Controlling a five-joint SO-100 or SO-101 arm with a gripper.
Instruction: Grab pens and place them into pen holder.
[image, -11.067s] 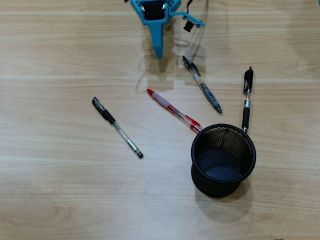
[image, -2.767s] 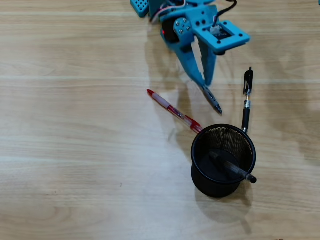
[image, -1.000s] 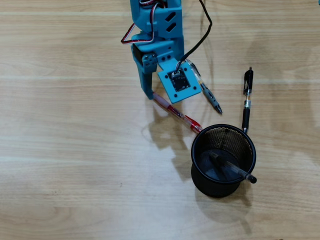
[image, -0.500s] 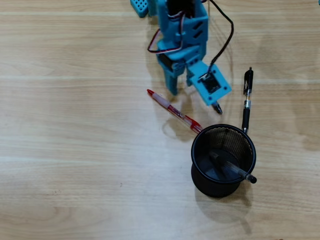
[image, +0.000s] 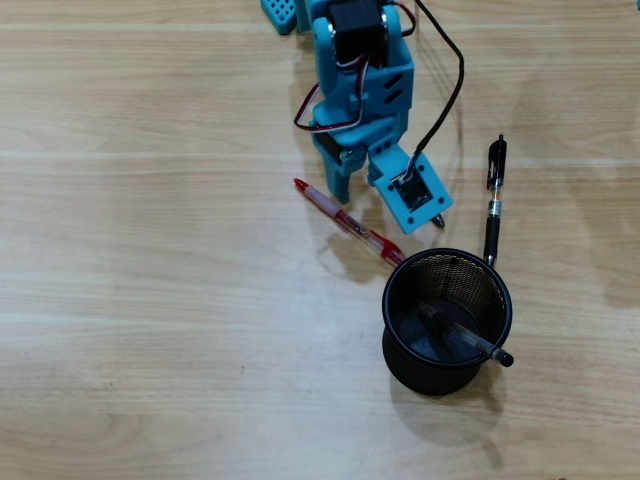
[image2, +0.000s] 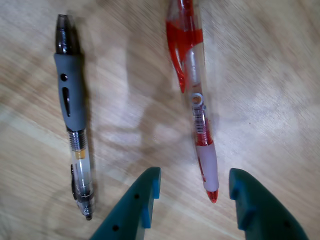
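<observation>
The red pen (image: 350, 222) lies slanted on the table, its far end touching the black mesh pen holder (image: 400, 350). My gripper (image: 352, 190) hangs open over the pen's upper part. In the wrist view the red pen (image2: 197, 110) has its tip between the open fingers (image2: 149, 187), which hold nothing. The grey-and-clear clicker pen (image2: 75, 125) lies to its left there; in the overhead view only its tip (image: 438, 220) shows past my camera mount. The black pen (image: 493, 200) lies right of the arm. A pen (image: 465, 340) leans inside the holder.
The blue arm (image: 360, 70) comes in from the top edge, with a black cable looping at its right. The wooden table (image: 150, 300) stretches bare to the left and below.
The clear pen that lay on the table at the left now leans in the holder. In the last half second the gripper has shifted a little down and covers more of the clicker pen.
</observation>
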